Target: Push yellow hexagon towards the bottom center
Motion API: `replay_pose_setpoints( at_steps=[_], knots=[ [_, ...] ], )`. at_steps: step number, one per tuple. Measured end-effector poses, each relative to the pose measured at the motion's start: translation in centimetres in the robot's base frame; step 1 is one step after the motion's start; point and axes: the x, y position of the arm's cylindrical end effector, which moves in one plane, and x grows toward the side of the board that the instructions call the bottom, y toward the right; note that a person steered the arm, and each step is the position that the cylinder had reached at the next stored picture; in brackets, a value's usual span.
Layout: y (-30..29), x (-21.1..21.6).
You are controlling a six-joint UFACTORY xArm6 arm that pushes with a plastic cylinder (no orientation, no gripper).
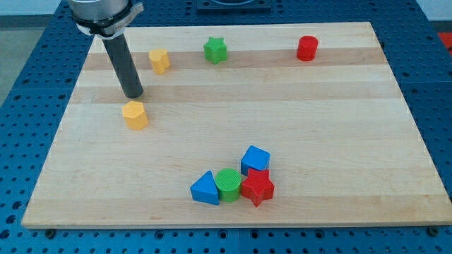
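A pale wooden board (pixel 318 120) is seen lying on a blue perforated table (pixel 28 77), with small coloured blocks scattered across it. At the view's left, a straight dark rod (pixel 124 63) comes down from the arm's grey collar at the view's top left corner. My tip (pixel 133 96) is set on the board just above the yellow hexagon (pixel 134 115), on the side toward the view's top; whether the two are touching cannot be told, though any gap is slight. No claw is carried by the arm, so nothing can be said to be apart, together or clamped on anything; only the rod's end is shown.

The yellow hexagon is found in the left half of the board, roughly midway between the view's top and bottom, well apart from the bottom centre. A second yellow block (pixel 159 61), its shape harder to make out, is placed up and to the right of the rod, near the board's top edge. Further right along that top strip a green star (pixel 215 49) is seen.

Near the bottom centre a tight cluster is gathered: a blue triangular block (pixel 205 188) at its left, a green cylinder (pixel 228 184) touching it, a red star (pixel 258 186) against the cylinder's right, and a blue cube (pixel 255 159) resting just above the red star. At the view's top right, a red cylinder (pixel 307 48) is left standing alone near the board's top edge.
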Motion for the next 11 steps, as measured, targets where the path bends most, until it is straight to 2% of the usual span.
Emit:
replay_pose_setpoints(
  at_steps=[1, 3, 5, 6, 7, 9, 10, 11],
  knots=[
    [-0.4, -0.3],
    [-6.5, 0.0],
    [-4.7, 6.1],
    [-1.5, 7.6],
    [0.2, 7.6],
    [-0.9, 2.9],
    [1.3, 2.2],
    [3.2, 4.9]
  ],
)
